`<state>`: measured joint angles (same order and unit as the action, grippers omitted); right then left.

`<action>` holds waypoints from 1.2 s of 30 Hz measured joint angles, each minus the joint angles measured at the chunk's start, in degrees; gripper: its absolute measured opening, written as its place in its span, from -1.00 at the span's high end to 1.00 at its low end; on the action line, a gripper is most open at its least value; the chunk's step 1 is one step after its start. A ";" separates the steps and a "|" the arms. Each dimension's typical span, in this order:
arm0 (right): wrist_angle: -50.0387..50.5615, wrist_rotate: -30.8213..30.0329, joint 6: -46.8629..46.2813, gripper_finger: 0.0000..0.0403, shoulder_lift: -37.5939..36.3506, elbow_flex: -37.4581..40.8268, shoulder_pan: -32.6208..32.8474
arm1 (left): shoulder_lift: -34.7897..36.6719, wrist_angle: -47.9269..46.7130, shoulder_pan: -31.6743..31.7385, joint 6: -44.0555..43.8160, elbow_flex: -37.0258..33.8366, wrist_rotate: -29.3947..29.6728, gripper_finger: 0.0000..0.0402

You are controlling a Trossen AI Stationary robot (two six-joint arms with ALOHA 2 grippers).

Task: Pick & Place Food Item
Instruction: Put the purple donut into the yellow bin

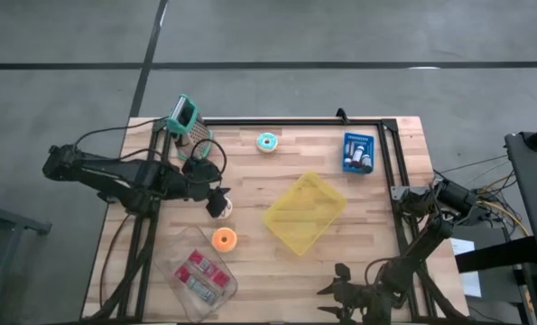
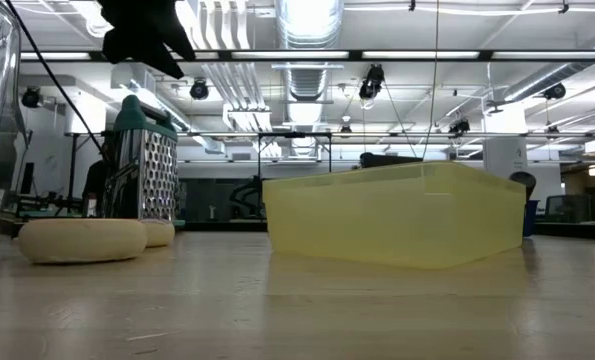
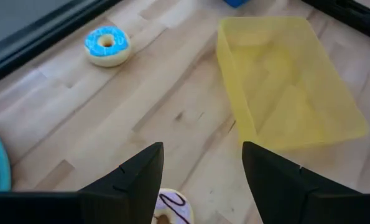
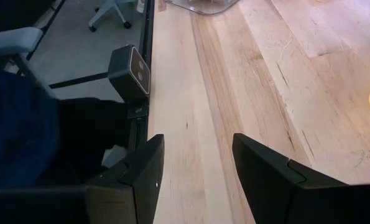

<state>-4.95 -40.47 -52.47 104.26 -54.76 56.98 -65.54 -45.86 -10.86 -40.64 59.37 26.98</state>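
Observation:
A white-iced donut with dark drizzle (image 3: 172, 210) lies flat on the wooden table, just below and between the open fingers of my left gripper (image 3: 203, 149), which hovers over it (image 1: 216, 200) without touching. A blue-iced donut (image 1: 266, 142) lies near the far edge. An orange donut (image 1: 224, 238) lies nearer the front. To the right of the donuts stands the yellow bin (image 1: 304, 213). My right gripper (image 1: 336, 289) waits open at the near edge (image 4: 194, 140), with nothing between its fingers.
A metal grater with a teal handle (image 1: 185, 117) stands at the far left. A blue box (image 1: 358, 152) sits at the far right, and a clear container with red items (image 1: 200, 275) at the near left. A black frame (image 1: 295, 120) runs along the table's far and right edges.

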 joint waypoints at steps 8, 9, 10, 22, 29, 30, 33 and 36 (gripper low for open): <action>0.00 0.00 0.00 0.07 0.01 0.00 -0.01 | -0.16 -1.56 6.59 -0.33 -0.46 -10.05 -0.11; 0.00 0.00 0.00 0.07 -0.01 0.00 0.01 | -0.24 -2.40 6.91 -2.18 -0.85 -10.77 -0.11; 0.00 0.00 -0.01 0.07 0.01 0.00 0.00 | -0.28 -3.03 7.00 -3.85 -1.45 -11.18 -0.11; 0.00 0.00 0.00 0.07 -0.01 0.00 -0.01 | -4.00 -1.30 7.95 -11.11 -6.73 -15.47 -0.11; 0.05 -0.02 -0.72 0.07 -0.01 0.30 0.01 | -12.51 -1.03 10.33 -10.35 -4.84 -17.85 -0.07; 0.16 -0.04 -1.58 0.07 -0.01 0.64 0.01 | -13.78 -1.18 10.88 -9.87 -4.66 -19.26 -0.06; 0.28 -0.02 -4.95 0.07 -0.07 1.04 0.01 | -17.29 -1.62 12.57 -7.37 -4.09 -23.23 -0.03; 0.09 0.00 -5.84 0.07 -0.17 1.05 -0.01 | -19.77 -2.17 13.72 -5.46 -3.84 -26.58 -0.03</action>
<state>-4.86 -40.47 -58.30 104.09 -53.71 56.97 -85.31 -48.03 2.86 -46.10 55.53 0.40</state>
